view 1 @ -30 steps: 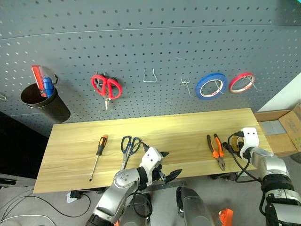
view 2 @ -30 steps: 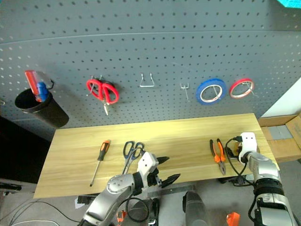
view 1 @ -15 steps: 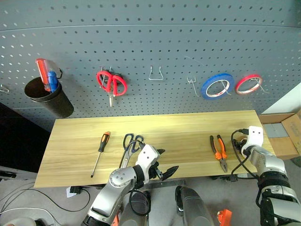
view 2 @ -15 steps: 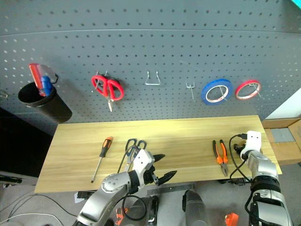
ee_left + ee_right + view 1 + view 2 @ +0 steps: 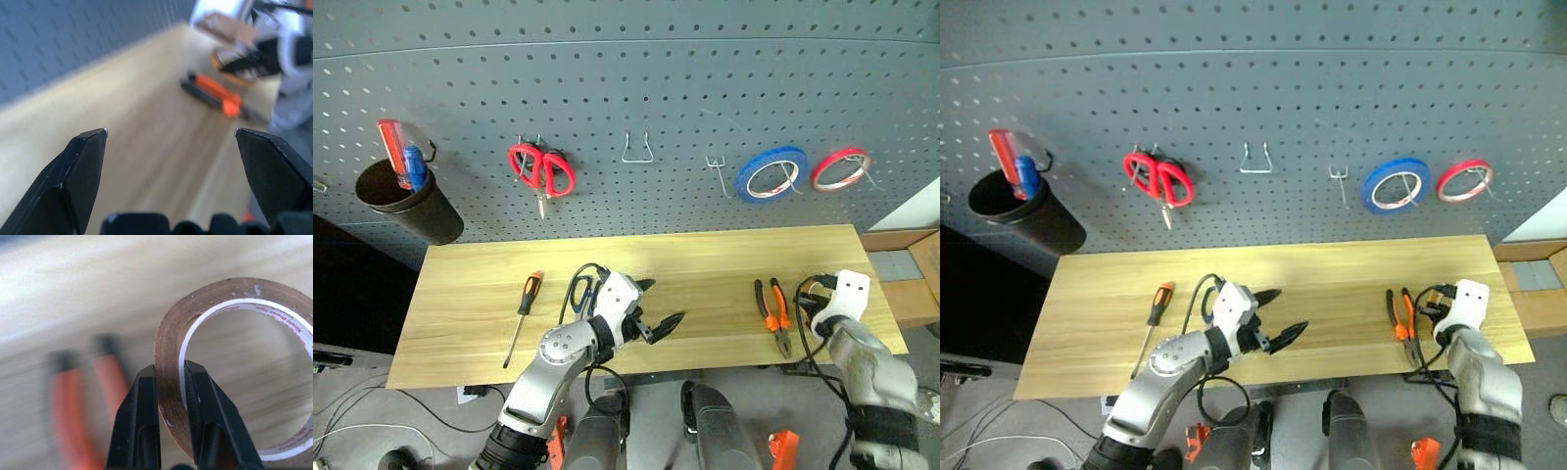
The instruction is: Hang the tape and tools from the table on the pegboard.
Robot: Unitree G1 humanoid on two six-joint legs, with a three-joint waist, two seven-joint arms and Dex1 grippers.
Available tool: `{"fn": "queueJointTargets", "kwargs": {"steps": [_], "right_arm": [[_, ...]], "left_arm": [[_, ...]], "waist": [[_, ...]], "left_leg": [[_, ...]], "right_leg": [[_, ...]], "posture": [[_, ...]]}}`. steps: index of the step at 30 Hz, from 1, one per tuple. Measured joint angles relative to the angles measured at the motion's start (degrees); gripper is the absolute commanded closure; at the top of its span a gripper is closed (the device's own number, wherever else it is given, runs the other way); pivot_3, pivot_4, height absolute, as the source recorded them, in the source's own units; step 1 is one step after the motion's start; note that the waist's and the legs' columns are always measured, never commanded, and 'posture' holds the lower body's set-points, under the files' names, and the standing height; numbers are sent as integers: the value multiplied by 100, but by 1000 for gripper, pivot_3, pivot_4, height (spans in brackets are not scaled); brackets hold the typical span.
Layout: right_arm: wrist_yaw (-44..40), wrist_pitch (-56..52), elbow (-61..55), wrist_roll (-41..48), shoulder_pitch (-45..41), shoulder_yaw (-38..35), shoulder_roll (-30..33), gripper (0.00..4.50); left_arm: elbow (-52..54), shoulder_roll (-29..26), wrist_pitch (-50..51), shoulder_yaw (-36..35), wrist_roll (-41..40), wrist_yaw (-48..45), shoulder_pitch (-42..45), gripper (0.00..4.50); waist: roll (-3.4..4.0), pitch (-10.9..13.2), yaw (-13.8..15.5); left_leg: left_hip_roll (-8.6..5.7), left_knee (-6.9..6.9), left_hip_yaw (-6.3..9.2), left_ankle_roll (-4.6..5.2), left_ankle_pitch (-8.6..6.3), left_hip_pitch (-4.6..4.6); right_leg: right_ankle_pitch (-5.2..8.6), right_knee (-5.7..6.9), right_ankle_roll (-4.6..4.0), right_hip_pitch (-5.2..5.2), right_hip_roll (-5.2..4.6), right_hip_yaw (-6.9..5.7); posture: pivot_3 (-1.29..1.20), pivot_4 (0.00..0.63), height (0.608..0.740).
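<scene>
Your right gripper [image 5: 170, 377] has its two fingers pinched on the wall of the tape [image 5: 234, 367], one finger outside the ring and one through the hole, by the right end of the table [image 5: 705, 257]; that hold leaves the wide hole free, which is probably what you want for slipping it over a hook on the pegboard [image 5: 626, 69]. Your left gripper [image 5: 658, 305] stands wide and empty above the table's front edge near the middle, beside the dark-handled scissors [image 5: 583, 291], so I judge it is waiting its turn. Count on the table: one screwdriver [image 5: 523, 305] toward the left end, one pair of scissors, one pair of pliers [image 5: 771, 312] near the right end. On the board: one pair of red scissors [image 5: 540, 171], one blue ring [image 5: 770, 174], one red ring [image 5: 840, 168], one black cup [image 5: 401, 204], and two bare hooks, the wire hook [image 5: 638, 150] and the small hook [image 5: 715, 171].
</scene>
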State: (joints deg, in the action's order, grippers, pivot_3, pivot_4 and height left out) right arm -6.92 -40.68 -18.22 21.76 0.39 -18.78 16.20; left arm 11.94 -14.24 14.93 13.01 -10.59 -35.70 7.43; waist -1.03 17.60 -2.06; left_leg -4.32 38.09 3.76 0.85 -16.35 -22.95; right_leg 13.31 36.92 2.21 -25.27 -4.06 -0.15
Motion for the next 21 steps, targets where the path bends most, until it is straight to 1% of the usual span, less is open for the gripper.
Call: {"fn": "queueJointTargets", "kwargs": {"steps": [3, 5, 8, 11, 12, 14, 17, 21], "right_arm": [[-253, 233, -1257, 215, 624, 39, -25, 4357], [-449, 408, -2119, 296, 1051, 231, -14, 4357], [-477, 414, -2815, 318, 1189, 647, 16, 4357], [-313, 254, -3343, 120, 926, 1379, 159, 4357], [-265, 246, -3407, -259, 564, 1920, 418, 4357], [-240, 270, -3397, -668, 139, 2440, 594, 4357], [-229, 542, -3149, -1234, -287, 2919, 780, 4357], [-250, 1088, -2492, -1697, -646, 3082, 727, 4357]], "left_arm": [[-311, 44, -399, -165, -33, -22, 172, 0], [-534, 115, -694, -353, -78, 6, 288, 0], [-775, 194, -1036, -568, -81, 50, 469, 0], [-956, 199, -1301, -672, -80, 58, 578, 0], [-962, 177, -1363, -726, -115, 3, 579, 0], [-943, 171, -1433, -759, -251, -70, 601, 0], [-893, 84, -1540, -804, -329, -165, 509, 0], [-762, 83, -1798, -894, -402, -174, 338, 0]], "waist": [[-1, -2, -79], [-6, -5, -141], [-7, -5, -258], [-7, -5, -379], [-12, -8, -447], [-17, -13, -452], [-30, -31, -441], [-40, -61, -391]], "left_leg": [[-2, 4, -2, -1, 0, 1], [0, 7, 2, -4, 3, 3], [-1, 19, -2, -6, 6, 3], [1, 31, -4, -7, 7, 4], [2, 42, -6, -8, 8, 3], [3, 59, 1, -8, 8, 1], [1, 67, 2, -8, 9, -1], [-1, 73, 2, -9, 9, -6]], "right_leg": [[-4, -3, 8, 4, -1, -1], [-6, -2, 15, 8, 0, -13], [-15, 0, 28, 10, 0, -27], [-19, 9, 28, 9, 2, -26], [-23, 11, 29, 9, 4, -27], [-25, 14, 28, 14, 5, -35], [-27, 15, 27, 15, 5, -35], [-34, 12, 22, 15, 3, -32]], "posture": [[-253, 302, 740], [-261, 299, 740], [-284, 294, 740], [-309, 280, 740], [-303, 273, 740], [-292, 262, 740], [-261, 244, 740], [-218, 222, 740]]}}
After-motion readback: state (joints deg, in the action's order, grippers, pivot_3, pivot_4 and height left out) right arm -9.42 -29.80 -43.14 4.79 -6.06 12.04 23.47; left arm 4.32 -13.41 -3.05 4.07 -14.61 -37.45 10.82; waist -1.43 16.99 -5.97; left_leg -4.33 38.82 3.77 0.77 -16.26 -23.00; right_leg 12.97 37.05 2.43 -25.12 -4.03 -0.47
